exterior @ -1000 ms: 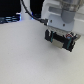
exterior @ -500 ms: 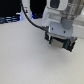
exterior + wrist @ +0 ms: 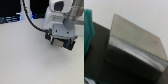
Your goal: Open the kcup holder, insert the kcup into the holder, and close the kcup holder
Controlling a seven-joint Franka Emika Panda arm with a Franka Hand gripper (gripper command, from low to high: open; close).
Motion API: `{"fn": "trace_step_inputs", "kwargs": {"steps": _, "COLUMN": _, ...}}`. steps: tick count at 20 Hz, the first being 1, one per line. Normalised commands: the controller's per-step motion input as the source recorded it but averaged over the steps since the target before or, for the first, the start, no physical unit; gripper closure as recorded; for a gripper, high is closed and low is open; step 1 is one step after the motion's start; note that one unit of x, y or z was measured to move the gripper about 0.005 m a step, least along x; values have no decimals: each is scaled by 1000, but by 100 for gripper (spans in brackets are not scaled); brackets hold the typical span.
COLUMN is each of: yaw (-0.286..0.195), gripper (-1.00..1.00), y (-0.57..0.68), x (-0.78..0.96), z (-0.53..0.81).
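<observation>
In the exterior view my gripper (image 3: 62, 43) hangs low over the white table at the right, its dark fingers blurred against a black mass that may be the kcup holder (image 3: 66, 46), mostly hidden by the arm. The wrist view is filled by a dark boxy body (image 3: 126, 64) with a pale grey panel (image 3: 135, 35) tilted over it. A blurred teal-green shape (image 3: 88, 27) sits at that picture's edge; I cannot tell whether it is the kcup. The fingers do not show clearly enough to read as open or shut.
The white and grey arm (image 3: 59, 17) with its black cable (image 3: 31, 19) comes down from the top of the exterior view. Dark equipment (image 3: 10, 20) stands along the table's far edge at the exterior view's left. White tabletop (image 3: 30, 60) spreads in front.
The gripper has drifted slightly lower and toward the exterior view's right, staying close over the same dark object.
</observation>
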Motion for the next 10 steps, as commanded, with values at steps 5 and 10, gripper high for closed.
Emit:
{"fn": "trace_step_inputs", "kwargs": {"steps": 5, "yaw": 104, "gripper": -100, "y": 480, "x": -447, "z": -50}}
{"fn": "trace_step_inputs", "kwargs": {"steps": 10, "yaw": 87, "gripper": -100, "y": 556, "x": -398, "z": 0}}
